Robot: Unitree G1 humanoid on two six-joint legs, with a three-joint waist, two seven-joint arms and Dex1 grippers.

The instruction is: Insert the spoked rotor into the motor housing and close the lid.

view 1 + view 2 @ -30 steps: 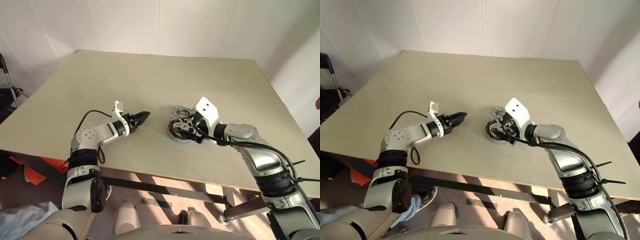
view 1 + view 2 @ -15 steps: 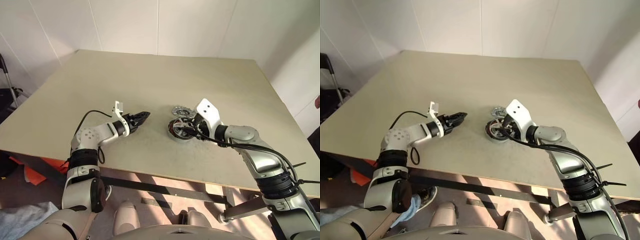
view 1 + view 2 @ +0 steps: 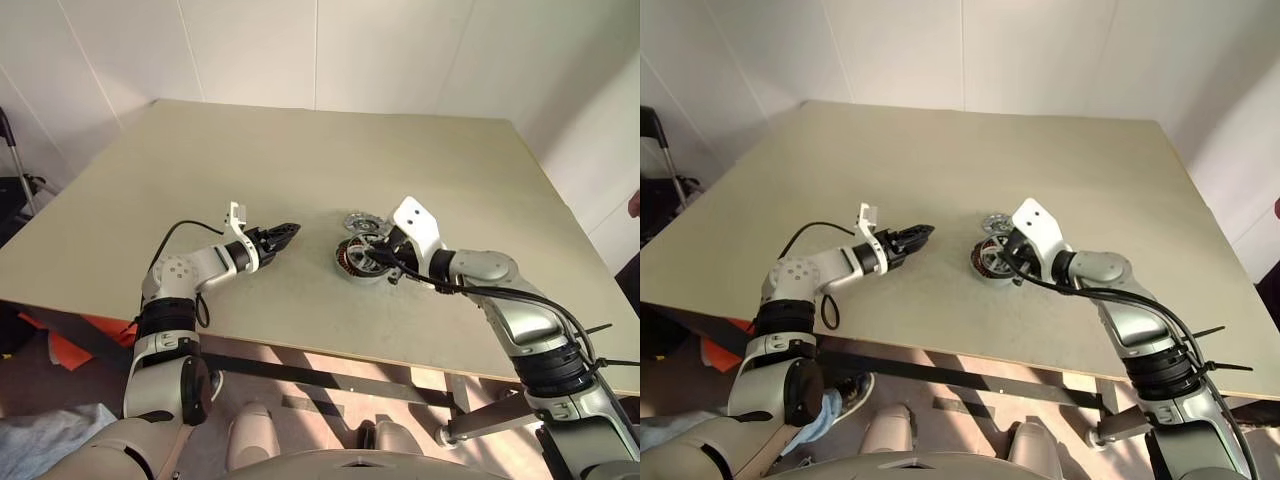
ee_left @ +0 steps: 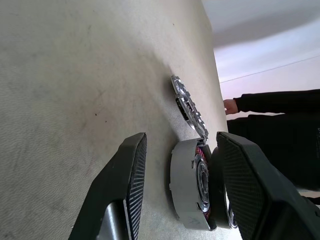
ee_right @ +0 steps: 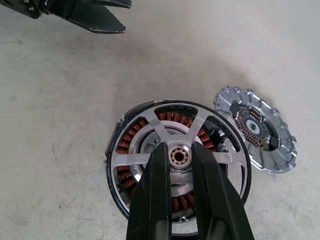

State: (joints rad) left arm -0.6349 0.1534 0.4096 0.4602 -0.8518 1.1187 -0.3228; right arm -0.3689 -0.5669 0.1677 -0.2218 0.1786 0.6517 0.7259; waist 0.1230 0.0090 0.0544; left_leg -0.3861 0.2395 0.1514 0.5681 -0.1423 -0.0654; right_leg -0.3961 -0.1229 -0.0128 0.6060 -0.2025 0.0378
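Two end effectors over the worktop [image 3: 200, 160], but the work is at the R one. R end effector [image 5: 181, 165] sits over the housing [image 5: 131, 150], its black fingers [image 5: 154, 195] nearly together and pinched either side of the rotor's hub. Rotor [image 5: 165, 125] is still above the housing: black rim stands clear of the housing's ring, silver spokes cross over the copper windings. Not seated yet.

L end effector [image 3: 283, 233] hangs just above the worktop, near the housing on its left side but not touching. Fingers [image 4: 125, 190] apart, nothing between them; they point toward the housing.

Lid [image 5: 257, 130] lies flat on the worktop, just beside the housing on its far side, edge almost meeting the housing rim. A person's hand shows at the room's edge, well away from the parts.

Step in hand, as I judge it: the rotor insertion, approx. halfway thru the task. Lid not yet on.

Next move calls for: R fingers to seat the rotor in the housing, let go of the hub and lift straight off w/o dragging the rotor out, then reach to the lid, grip it by its rim, carry it over and set it down centred on the housing. L end effector could steady the housing so it doesn't slide.
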